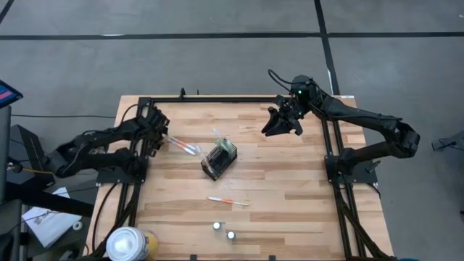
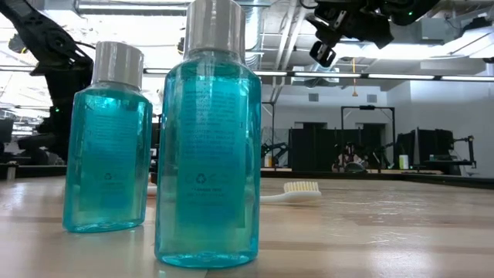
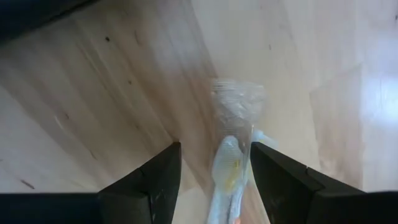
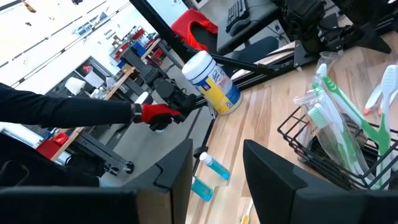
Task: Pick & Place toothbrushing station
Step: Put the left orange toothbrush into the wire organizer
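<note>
Two blue bottles (image 2: pixel 154 139) (foreground) hiding table (image 1: pixel 275 196), toothbrush (image 2: pixel 293 191) behind.

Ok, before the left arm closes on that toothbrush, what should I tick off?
1. Left gripper open around the wrapped toothbrush: ok, a finger on each side.
2. Toothbrush actually gripped: not ok, jaws not yet closed on it.
3. Wire holder upright at mid-table, already with brushes in it: ok.
4. Right gripper clear of the holder: ok, it hangs open above the table's far right part.
5. Spare toothbrush on the table, away from the left arm: ok.
6. Two mouthwash bottles standing near the front edge: ok.
</note>
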Available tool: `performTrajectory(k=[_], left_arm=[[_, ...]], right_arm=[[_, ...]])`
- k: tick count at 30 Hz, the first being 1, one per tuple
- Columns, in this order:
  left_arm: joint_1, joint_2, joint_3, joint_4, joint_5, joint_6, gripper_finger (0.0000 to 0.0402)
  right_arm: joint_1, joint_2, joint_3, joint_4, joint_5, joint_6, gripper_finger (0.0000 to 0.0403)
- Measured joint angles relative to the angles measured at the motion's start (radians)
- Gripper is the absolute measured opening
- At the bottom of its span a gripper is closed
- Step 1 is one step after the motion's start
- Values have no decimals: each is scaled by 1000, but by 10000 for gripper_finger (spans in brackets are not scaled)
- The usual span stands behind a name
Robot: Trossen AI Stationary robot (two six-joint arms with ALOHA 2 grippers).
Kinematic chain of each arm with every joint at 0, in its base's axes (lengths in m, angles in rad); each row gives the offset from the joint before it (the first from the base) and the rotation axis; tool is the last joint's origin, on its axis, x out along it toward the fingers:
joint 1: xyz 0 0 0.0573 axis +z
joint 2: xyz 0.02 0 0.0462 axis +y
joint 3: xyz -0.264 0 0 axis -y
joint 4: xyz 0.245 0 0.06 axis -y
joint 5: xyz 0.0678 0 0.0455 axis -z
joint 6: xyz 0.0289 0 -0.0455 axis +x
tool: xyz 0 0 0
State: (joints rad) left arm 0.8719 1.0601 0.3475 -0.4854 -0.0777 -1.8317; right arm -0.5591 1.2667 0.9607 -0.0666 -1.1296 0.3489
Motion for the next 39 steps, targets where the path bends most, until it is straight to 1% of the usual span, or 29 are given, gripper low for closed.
performTrajectory(k=[3, 6, 8, 13, 14, 19, 22, 27, 32, 39], left_arm=[[10, 37, 4, 46, 6, -4, 186], [11, 47, 4, 65, 9, -3, 166], [11, 46, 2, 65, 12, 10, 137], [11, 47, -2, 68, 24, 47, 28], [11, 49, -2, 94, 26, 66, 14], [2, 41, -4, 96, 33, 147, 1], [-16, 15, -4, 114, 24, 170, 0], [-14, -43, -4, 108, -3, 183, 0], [-14, -162, -3, 112, -40, 202, 0], [-19, -362, 31, 114, -133, 275, 0]], right_arm=[[0, 0, 0, 0, 1, 0, 133], [0, 0, 0, 0, 2, 3, 131], [0, 0, 0, 0, 2, 4, 128], [0, 0, 0, 0, 4, 26, 122], [0, 0, 0, 0, 4, 27, 121], [2, 0, 0, 0, 4, 27, 121], [2, 0, 0, 0, 4, 36, 121], [1, 0, 0, 0, 1, 43, 120], [1, 0, 0, 1, 1, 45, 120], [1, -1, 0, 22, 1, 45, 120]])
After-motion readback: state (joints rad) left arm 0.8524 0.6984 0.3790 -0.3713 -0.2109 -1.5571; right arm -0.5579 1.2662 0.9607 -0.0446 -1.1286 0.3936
